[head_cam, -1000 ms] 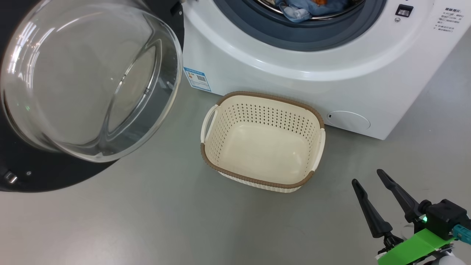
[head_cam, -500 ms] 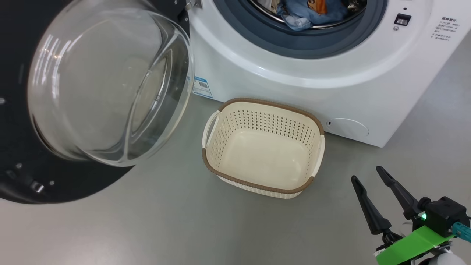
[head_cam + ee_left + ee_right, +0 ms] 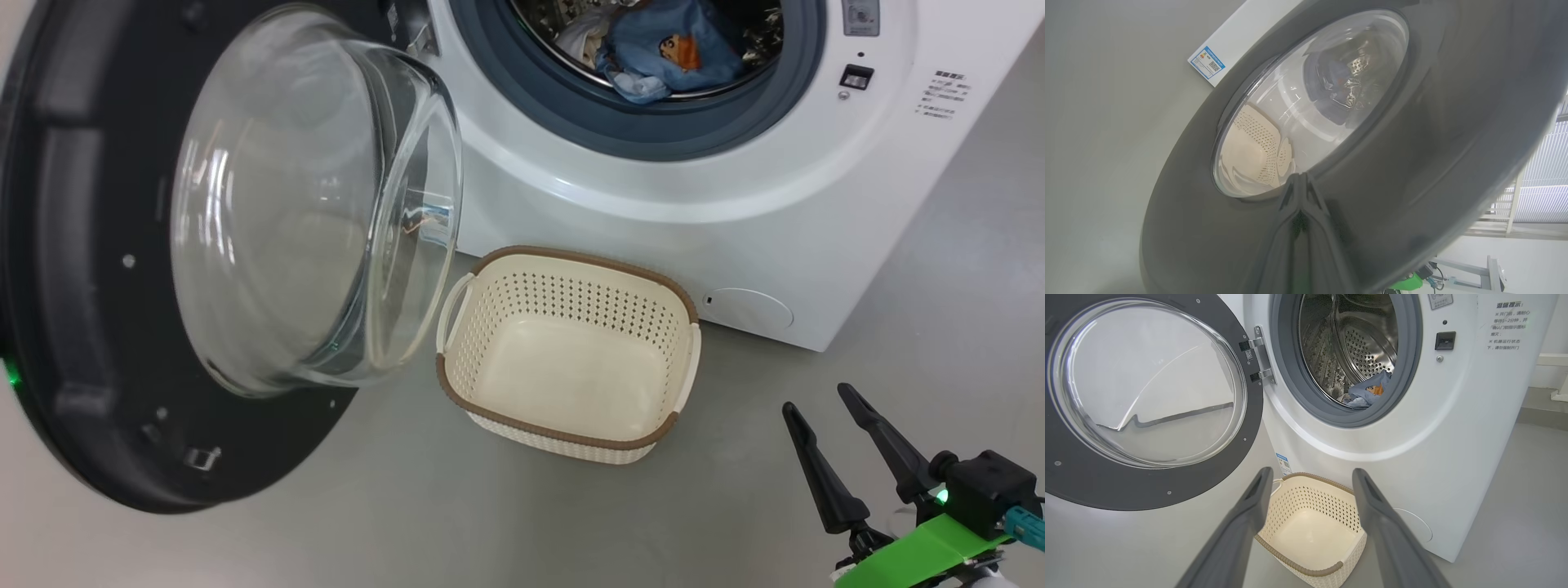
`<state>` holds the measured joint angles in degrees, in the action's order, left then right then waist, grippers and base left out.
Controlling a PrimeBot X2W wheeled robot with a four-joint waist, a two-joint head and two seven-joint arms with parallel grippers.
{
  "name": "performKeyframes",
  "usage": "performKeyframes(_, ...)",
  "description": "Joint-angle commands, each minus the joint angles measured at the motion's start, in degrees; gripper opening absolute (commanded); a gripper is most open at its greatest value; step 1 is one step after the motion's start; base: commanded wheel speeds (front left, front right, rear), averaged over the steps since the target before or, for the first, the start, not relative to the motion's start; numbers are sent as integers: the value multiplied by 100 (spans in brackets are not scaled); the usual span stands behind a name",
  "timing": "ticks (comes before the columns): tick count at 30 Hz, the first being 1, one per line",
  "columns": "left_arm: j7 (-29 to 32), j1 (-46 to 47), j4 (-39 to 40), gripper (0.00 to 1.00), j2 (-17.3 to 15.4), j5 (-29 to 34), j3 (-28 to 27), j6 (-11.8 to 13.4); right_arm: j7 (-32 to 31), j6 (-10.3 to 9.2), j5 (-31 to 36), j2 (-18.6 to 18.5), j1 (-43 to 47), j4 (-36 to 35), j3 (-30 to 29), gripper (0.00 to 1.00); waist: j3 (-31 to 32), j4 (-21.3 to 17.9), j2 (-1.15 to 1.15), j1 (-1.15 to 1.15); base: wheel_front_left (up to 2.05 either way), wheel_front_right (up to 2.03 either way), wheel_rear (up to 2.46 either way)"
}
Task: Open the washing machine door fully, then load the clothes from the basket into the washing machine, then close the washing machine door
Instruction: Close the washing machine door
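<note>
- the washing machine (image 3: 653, 188), white and front-loading, stands on the grey floor (image 3: 408, 506). the head view's upper edge cuts off its top. a steel perforated drum shows inside a grey-blue gasket.
- the washing machine door (image 3: 73, 327) hangs open on its hinge at the machine's left. it is a glossy black ring around a bulging clear glass bowl, and its outer edge runs off the head view's left side.
- the basket (image 3: 563, 367) is cream perforated plastic with a brown woven-look rim. it sits on the floor just before the machine's front, beside the open door, with its bare bottom showing.
- the right gripper (image 3: 816, 397) hangs over the floor at the head view's lower right corner, its fingers apart and holding nothing, well apart from the basket.
- the left gripper (image 3: 1299, 179) has its fingers pressed together, pointing at the door's outer face just below the window. it is dark and blurred, so i cannot tell whether it touches.
- the clothes (image 3: 665, 49) lie in the drum near its front lip. the blue one with an orange cartoon print is on top, and the pale one is partly hidden.
- the filter cap (image 3: 747, 309) is round and sits low on the front.
- the blue label (image 3: 1207, 62) carries a qr code, and its print is too small to read.
- the chinese writing (image 3: 943, 94) sits at the front's upper right and is illegible.
</note>
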<state>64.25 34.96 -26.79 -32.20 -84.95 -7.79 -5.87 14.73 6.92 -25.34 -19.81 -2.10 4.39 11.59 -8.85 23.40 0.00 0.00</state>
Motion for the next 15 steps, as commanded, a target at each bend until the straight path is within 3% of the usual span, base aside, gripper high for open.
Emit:
performKeyframes(1, 162, -24, 403, 0, -247, -145, -145, 7, 27, 57, 34, -35, 62, -137, 46, 100, 47, -57, 0, 0, 0, 0, 0)
performKeyframes(15, 543, -387, 2262, 0, 326, -494, 190, 479, 27, 57, 67, 143, 77, -174, -37, 100, 59, -635, 0, 0, 0, 0, 0)
